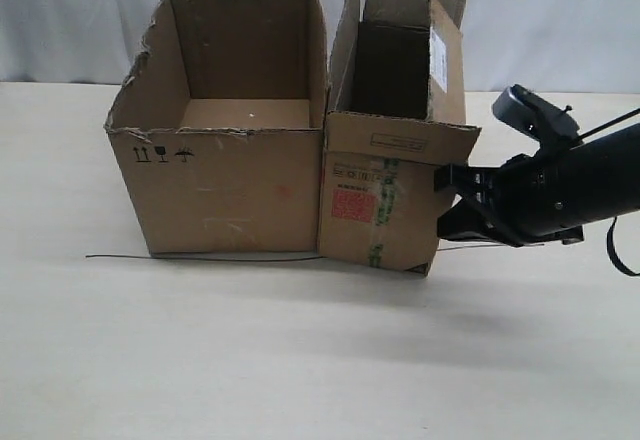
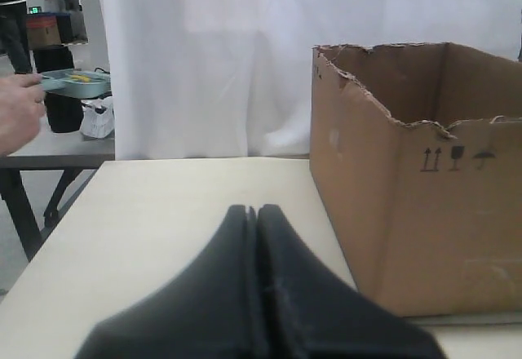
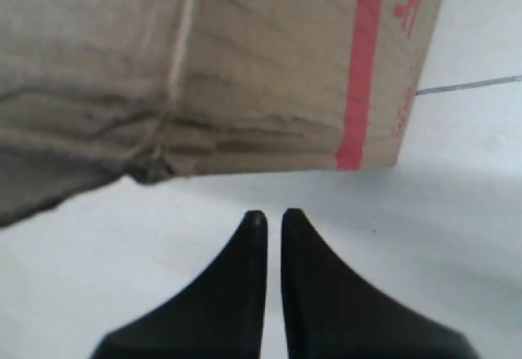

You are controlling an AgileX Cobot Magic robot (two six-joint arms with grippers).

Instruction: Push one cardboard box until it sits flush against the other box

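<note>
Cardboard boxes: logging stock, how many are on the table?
2: wider torn-rimmed brown carton on the left; narrower flapped brown carton with red label beside it, right.

On my feed I see a pale wooden tabletop (image 1: 300, 360) backed by a white curtain (image 1: 80, 20). A thin dark wire (image 1: 200, 257) lies flat across the tabletop. Off past the table's edge, the left wrist camera shows me a grey side table (image 2: 57, 153) with a teal tray (image 2: 81, 86) held above it by a person's hand. A black bin (image 2: 61, 110) and a white bag (image 2: 98, 118) sit behind it, and a bystander in dark clothes (image 2: 12, 16) stands further back.
</note>
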